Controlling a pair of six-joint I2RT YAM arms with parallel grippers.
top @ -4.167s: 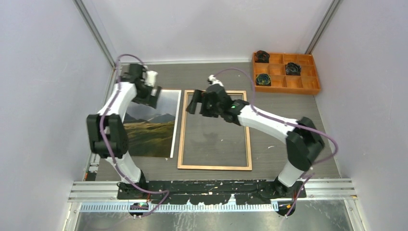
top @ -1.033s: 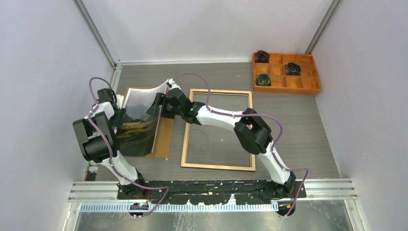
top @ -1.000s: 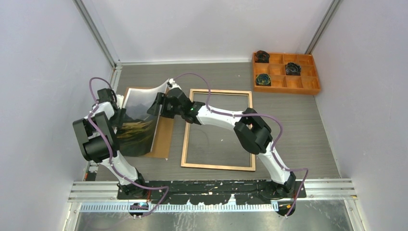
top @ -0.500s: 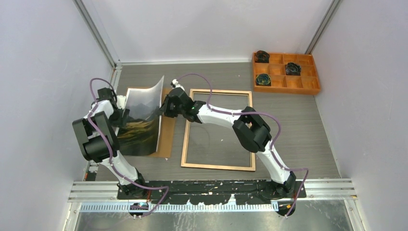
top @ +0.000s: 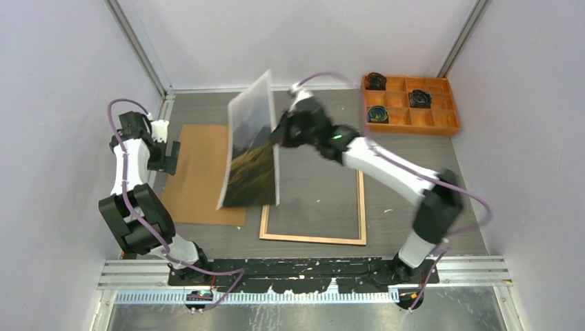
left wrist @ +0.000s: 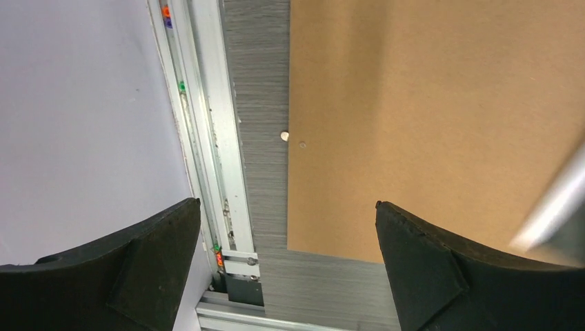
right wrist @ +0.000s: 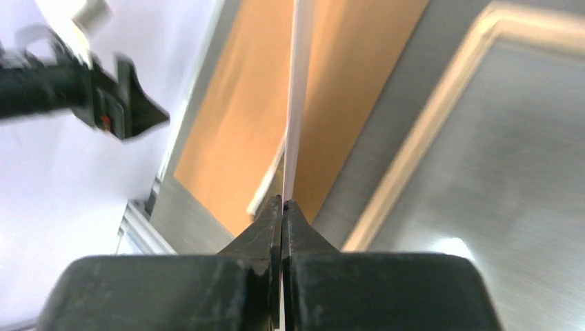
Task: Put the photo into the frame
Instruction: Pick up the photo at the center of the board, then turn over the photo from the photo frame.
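The photo (top: 252,148), a mountain landscape print, hangs tilted in the air between the brown backing panel and the frame. My right gripper (top: 279,134) is shut on its right edge. In the right wrist view the photo (right wrist: 298,96) shows edge-on, pinched between the closed jaws of the right gripper (right wrist: 283,207). The frame (top: 314,239) lies flat on the table, wood-coloured side up, partly under the print; the right wrist view shows the frame's rim (right wrist: 428,145). My left gripper (top: 169,155) stands open and empty at the panel's left edge. The left gripper (left wrist: 290,276) holds nothing.
The brown backing panel (top: 203,172) lies bare on the left, and this backing panel (left wrist: 441,124) fills the left wrist view. An aluminium rail (left wrist: 207,138) and the left wall run beside it. An orange compartment tray (top: 409,103) sits at the back right.
My right gripper lifted the photo off the backing panel and swung it right toward the frame. My left gripper drew back to the left.
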